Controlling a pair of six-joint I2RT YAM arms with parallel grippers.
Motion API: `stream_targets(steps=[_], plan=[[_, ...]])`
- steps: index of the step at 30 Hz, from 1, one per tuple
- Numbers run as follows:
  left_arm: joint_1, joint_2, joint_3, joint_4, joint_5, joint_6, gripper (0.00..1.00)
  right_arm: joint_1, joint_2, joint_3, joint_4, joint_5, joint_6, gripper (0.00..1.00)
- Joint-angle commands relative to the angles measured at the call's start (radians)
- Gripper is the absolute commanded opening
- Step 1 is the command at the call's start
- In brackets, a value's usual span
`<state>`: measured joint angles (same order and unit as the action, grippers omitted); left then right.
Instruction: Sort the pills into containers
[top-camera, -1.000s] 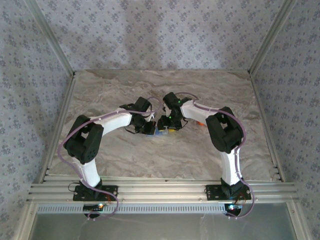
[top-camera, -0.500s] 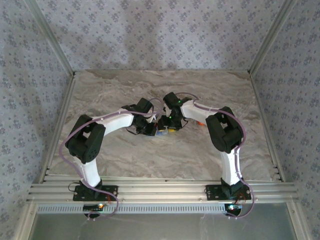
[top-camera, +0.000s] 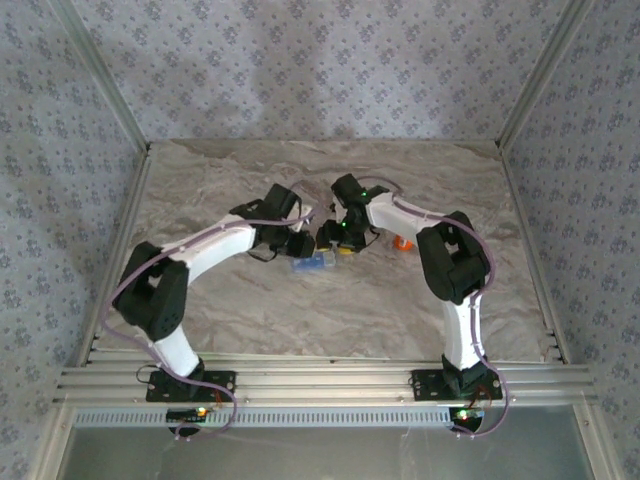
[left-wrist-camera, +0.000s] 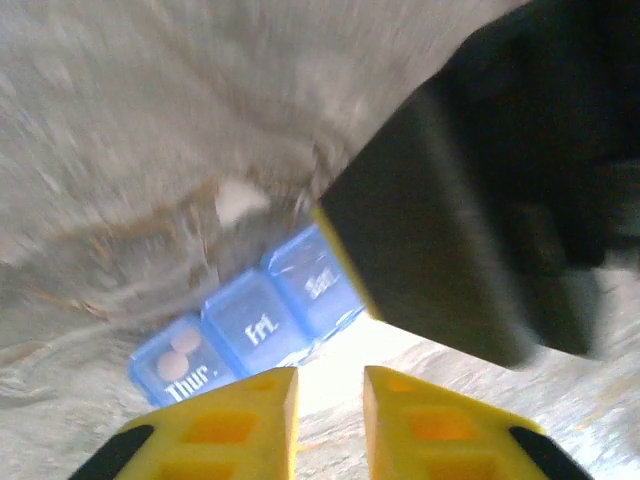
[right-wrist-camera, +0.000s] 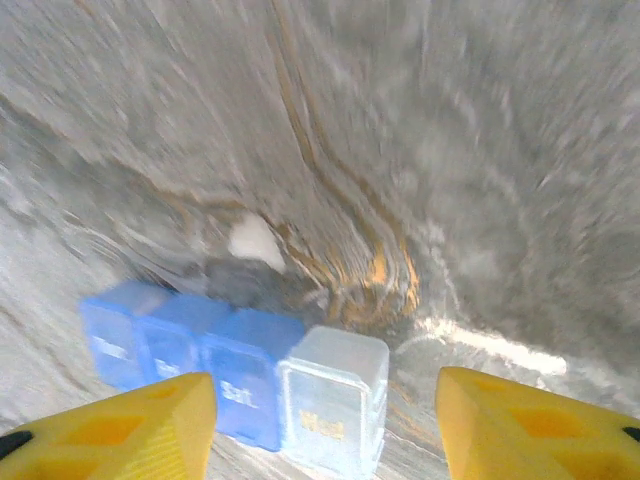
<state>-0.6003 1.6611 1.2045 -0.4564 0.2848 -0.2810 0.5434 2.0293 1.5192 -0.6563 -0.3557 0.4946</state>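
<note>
My right claw (right-wrist-camera: 322, 395) is spread wide and empty. The blue pill box (right-wrist-camera: 240, 380) lies on the table just ahead of its tips, long axis crosswise to me, and a pale patch of the marble pattern shows just beyond it. My left claw (left-wrist-camera: 330, 380) is barely parted and empty, with the box ahead and to its left.

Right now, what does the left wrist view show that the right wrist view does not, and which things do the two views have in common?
Left wrist view: the Thur. cell holding two round pills, the Fri. cell, and a large dark block with a yellow edge at the right.
Right wrist view: a pale, clear cell with a yellowish label, at the right end of the blue row.
Shared: the blue pill organizer and a whitish marking in the marble table beyond it.
</note>
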Motion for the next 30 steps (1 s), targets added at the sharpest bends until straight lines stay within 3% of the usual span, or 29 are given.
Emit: stream_targets(steps=[1,5,7,14,20,22,26,30], plan=[[0.029,-0.113,0.056,0.093,-0.045,-0.002,0.38,-0.036,-0.091,0.082,-0.026,-0.027,0.036,0.67],[0.068,-0.195,0.069,0.134,-0.13,0.006,0.73,-0.103,-0.178,0.115,-0.008,-0.032,0.051,0.75],[0.096,-0.228,0.066,0.151,-0.175,0.011,0.98,-0.145,-0.23,0.113,0.013,-0.028,0.054,0.79],[0.189,-0.383,-0.101,0.372,-0.376,0.106,1.0,-0.328,-0.44,0.021,0.114,0.092,0.001,0.99],[0.3,-0.572,-0.407,0.713,-0.475,0.2,1.0,-0.52,-0.564,-0.138,0.146,0.203,-0.026,1.0],[0.346,-0.632,-0.505,0.768,-0.503,0.211,1.0,-0.558,-0.631,-0.25,0.24,0.273,-0.035,1.0],[0.432,-0.72,-0.642,0.723,-0.544,0.237,0.99,-0.571,-0.8,-0.562,0.563,0.542,-0.069,1.0],[0.522,-0.721,-0.778,0.787,-0.545,0.208,1.0,-0.583,-0.902,-0.791,0.761,0.676,-0.13,1.0]])
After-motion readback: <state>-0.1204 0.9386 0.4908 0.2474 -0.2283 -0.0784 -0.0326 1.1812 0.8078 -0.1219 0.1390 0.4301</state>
